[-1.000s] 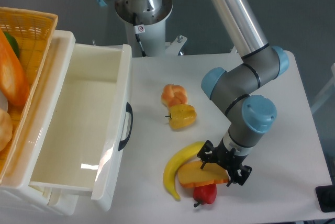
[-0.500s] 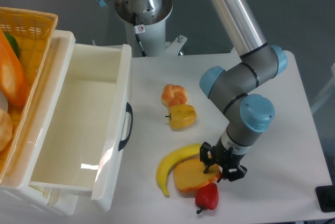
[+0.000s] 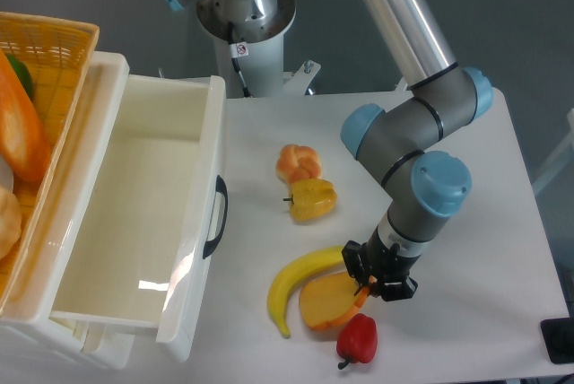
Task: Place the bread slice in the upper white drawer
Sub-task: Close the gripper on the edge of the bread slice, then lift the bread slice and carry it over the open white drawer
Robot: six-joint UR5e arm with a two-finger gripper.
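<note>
The black two-finger gripper (image 3: 375, 281) sits at the right edge of the flat yellow-orange toy bread slice with a darker crust rim (image 3: 330, 301). Its fingers straddle that edge and are clamped on it. The slice lies low on the white tabletop (image 3: 466, 178), tilted slightly. It touches a curved yellow toy banana (image 3: 296, 285) on its left and sits just above a small red toy pepper (image 3: 357, 339).

Judgement: the step in hand is securing the slice. A firm pinch across the thin crust edge is advisable, followed by a straight lift, so that the banana and red pepper are not dragged along. The deep glossy white plastic drawer with a curved black handle (image 3: 134, 213) stands open and well apart to the left.

Also on the tabletop are a yellow toy bell pepper (image 3: 312, 199) and a small knotted orange bun (image 3: 299, 162). A yellow wicker basket (image 3: 54, 39) holds other toy items at far left. The wall behind is grey.
</note>
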